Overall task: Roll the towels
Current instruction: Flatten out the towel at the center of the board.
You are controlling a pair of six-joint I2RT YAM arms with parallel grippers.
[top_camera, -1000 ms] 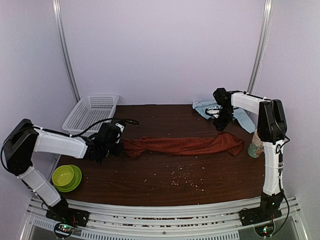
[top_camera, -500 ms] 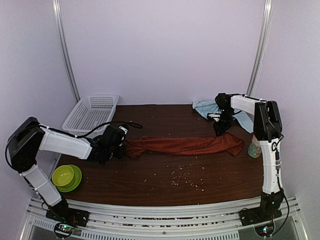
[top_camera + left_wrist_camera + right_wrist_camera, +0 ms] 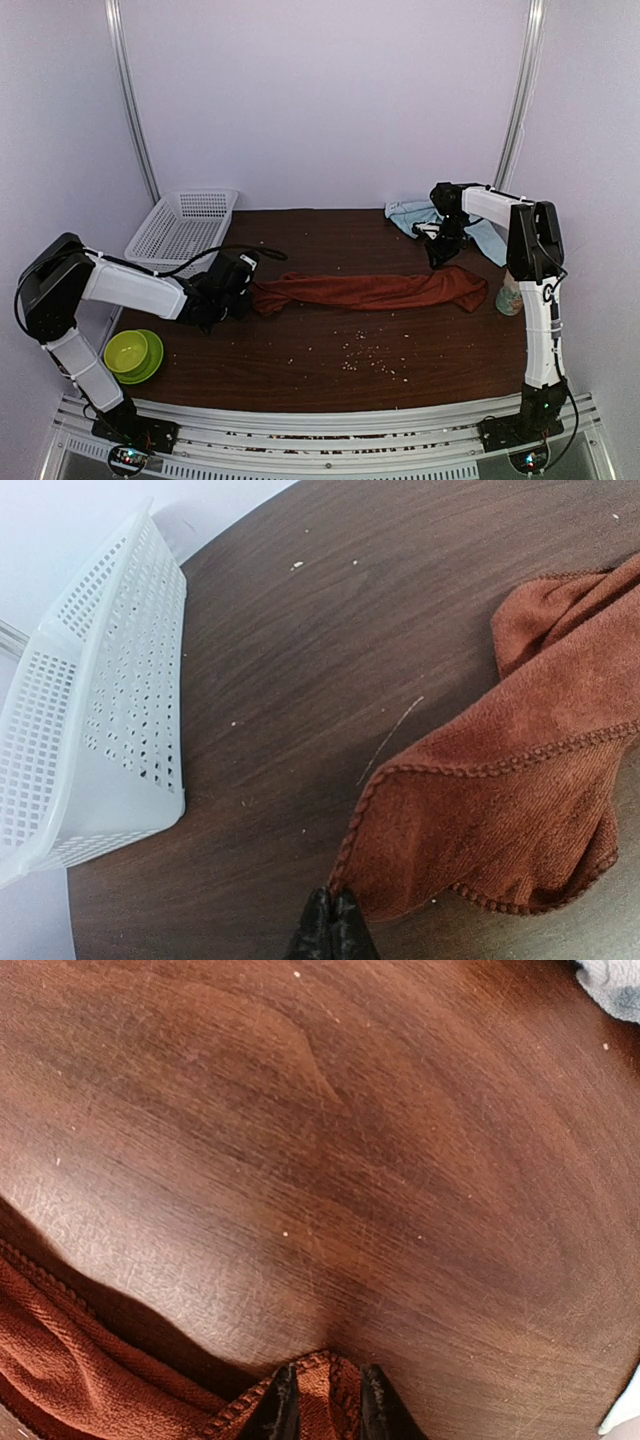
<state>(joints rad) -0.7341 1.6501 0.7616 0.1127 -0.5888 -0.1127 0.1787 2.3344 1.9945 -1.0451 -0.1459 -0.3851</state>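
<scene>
1. While the left gripper (image 3: 330,920) clamps 1 corner of the rust-red towel (image 3: 365,291), bunched across the table (image 3: 300,380), that thin pinch could slip.
2. Right gripper (image 3: 325,1410) straddles the far hem; hold unclear, so pulling may lose it.

Rust-red towel (image 3: 370,292): terry cloth with a stitched hem, bunched lengthwise into a long wrinkled band, lying left to right across the middle of the bench (image 3: 250,365), not rolled

Light-blue towel (image 3: 404,213): crumpled in a loose heap at the far right corner, not rolled
</scene>
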